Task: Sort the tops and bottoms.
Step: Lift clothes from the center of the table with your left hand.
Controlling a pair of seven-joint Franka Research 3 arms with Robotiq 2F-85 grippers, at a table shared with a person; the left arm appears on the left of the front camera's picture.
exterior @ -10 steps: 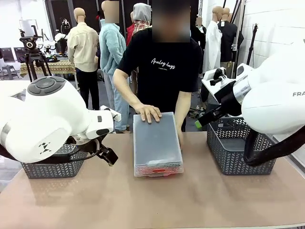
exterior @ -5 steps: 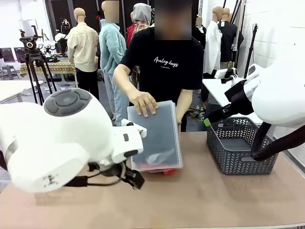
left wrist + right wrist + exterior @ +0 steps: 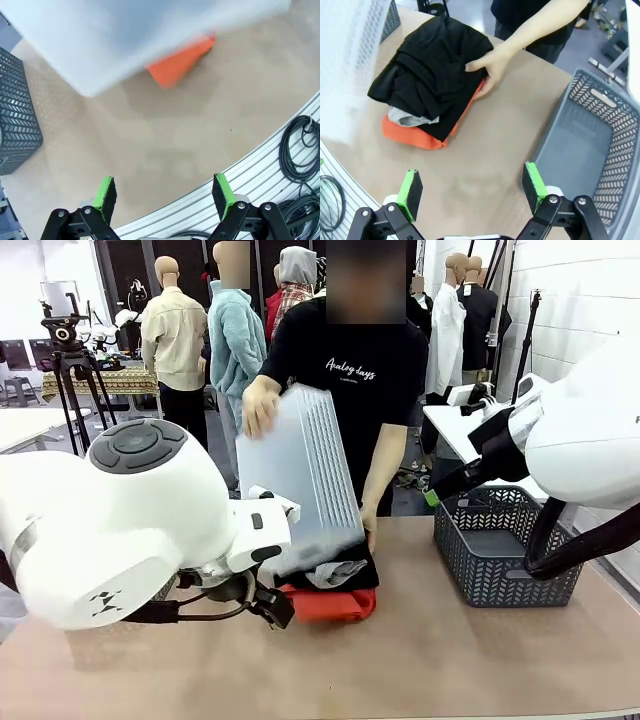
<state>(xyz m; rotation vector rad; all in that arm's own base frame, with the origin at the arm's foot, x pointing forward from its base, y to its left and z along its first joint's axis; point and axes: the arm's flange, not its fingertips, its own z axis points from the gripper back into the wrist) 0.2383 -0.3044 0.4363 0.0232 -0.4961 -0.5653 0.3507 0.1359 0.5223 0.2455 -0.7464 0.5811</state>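
Stack on bench [image 3: 485, 150]: black bottoms [image 3: 435, 60] over grey top [image 3: 410, 119], orange top [image 3: 415, 137]. Lies 11 o'clock of right gripper [image 3: 472, 190], 12 o'clock of left gripper [image 3: 165, 197] (likely nearer); both released, empty.

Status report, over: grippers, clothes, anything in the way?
Left gripper, right gripper open, empty. Black garment atop grey top, orange top. Person's hand on black garment, box tilted.

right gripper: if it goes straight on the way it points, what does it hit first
Probably bare table, between the clothes pile and the basket; nothing else seems to lie ahead of the right gripper.
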